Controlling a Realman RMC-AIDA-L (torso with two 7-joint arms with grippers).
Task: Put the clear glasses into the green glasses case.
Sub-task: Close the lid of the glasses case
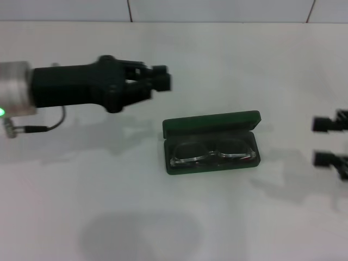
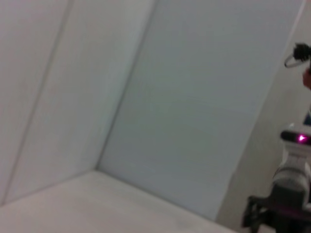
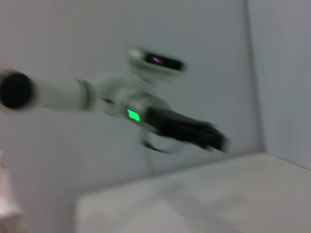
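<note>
- Green glasses case [image 1: 212,142] lies nearest on the white table [image 1: 81,206], open, its lid [image 1: 211,123] standing up along the far edge, toward twelve o'clock.
- Inside its dark tray rest the clear glasses [image 1: 212,154], lenses side by side, filling the compartment from end to end; they are already in the case.
- At about ten o'clock from the case, the left gripper [image 1: 161,79] hangs above the table, well apart from the case, pointing toward three o'clock. Its black fingers sit close together and grasp nothing; whether they are fully clenched I cannot tell.
- At three o'clock, at the edge of the head view, the right gripper [image 1: 329,141] shows two black fingertips spread apart, released and empty, near the case but not touching it.
- From the right wrist, the left arm [image 3: 97,94] appears blurred, with a green light.
</note>
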